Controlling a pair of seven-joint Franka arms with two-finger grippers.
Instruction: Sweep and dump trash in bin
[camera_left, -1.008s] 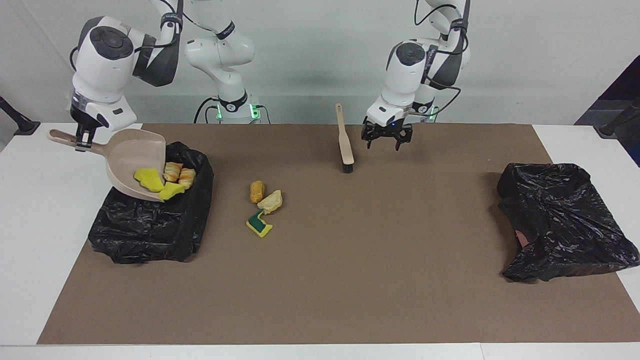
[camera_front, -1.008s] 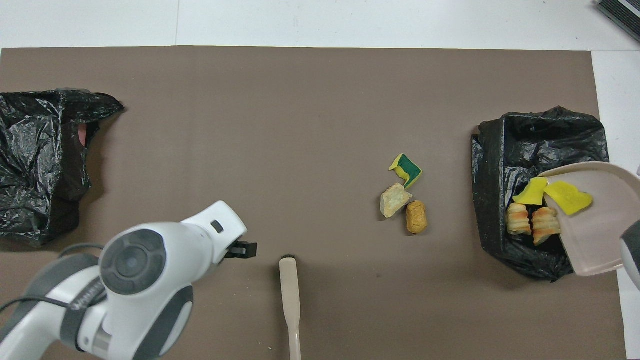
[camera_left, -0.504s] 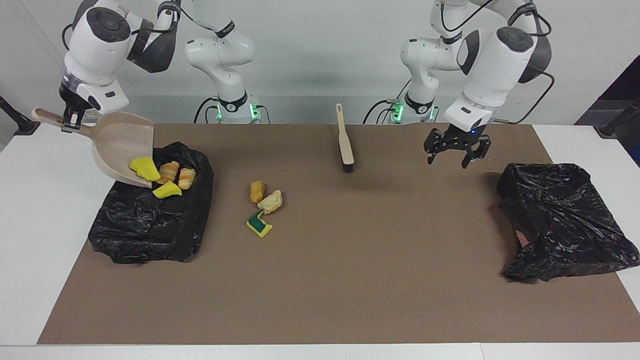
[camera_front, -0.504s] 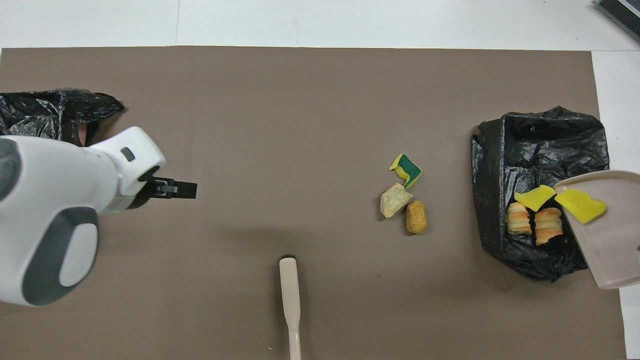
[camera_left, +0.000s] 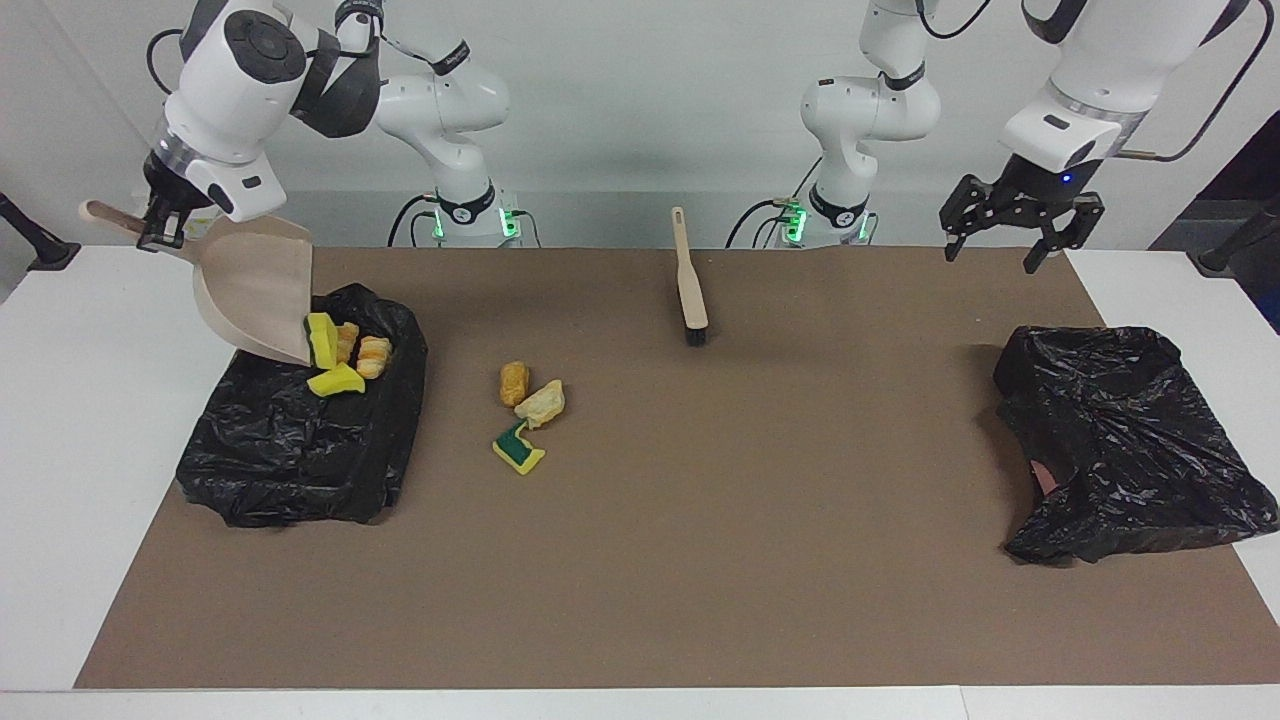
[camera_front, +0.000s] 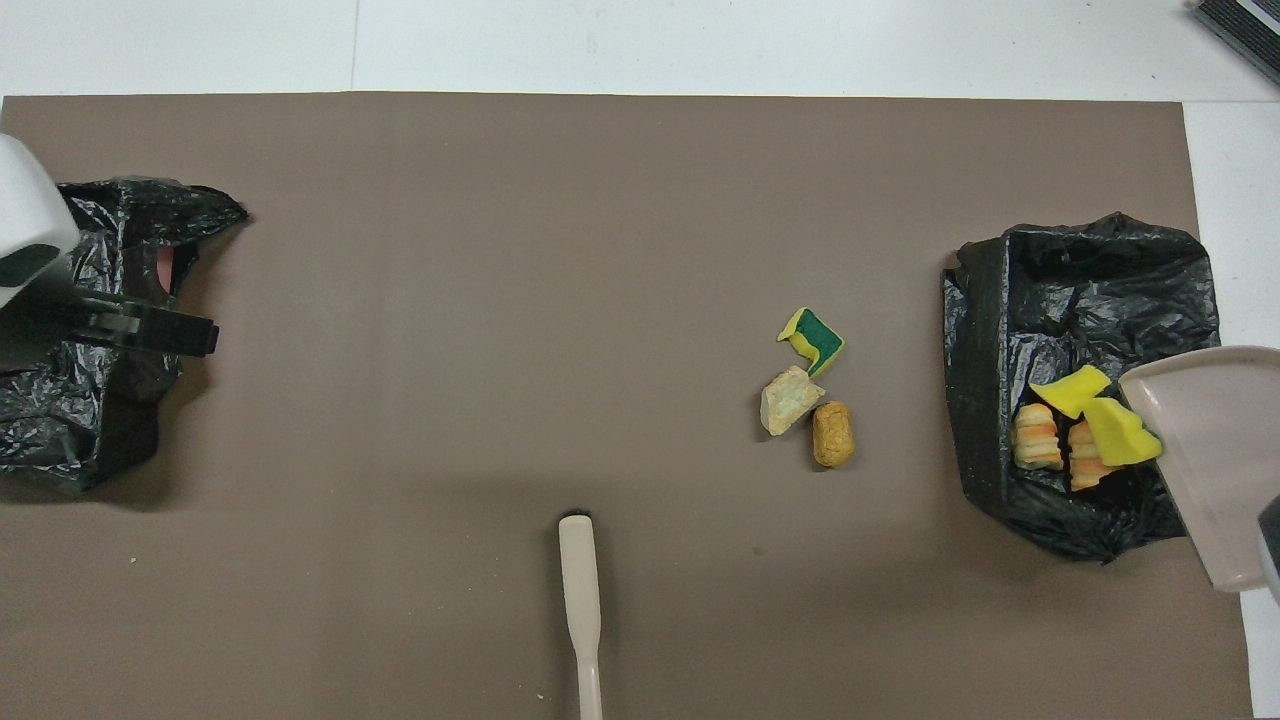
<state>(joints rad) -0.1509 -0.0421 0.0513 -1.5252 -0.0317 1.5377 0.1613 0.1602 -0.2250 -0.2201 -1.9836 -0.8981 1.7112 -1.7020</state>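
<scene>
Yellow sponge bit (camera_left: 322, 340) now off the dustpan (camera_left: 258, 300), in bin (camera_left: 290, 450).

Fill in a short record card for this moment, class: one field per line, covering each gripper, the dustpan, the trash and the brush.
Right gripper: shut on the dustpan handle, over the bin
Dustpan: tilted steeply, mouth down into the bin
Trash in bin: two yellow sponge bits, two bread chunks
Trash on mat: three pieces, beside the bin
Brush: lying on mat, unheld
Left gripper: open, empty, raised near second bag
</scene>
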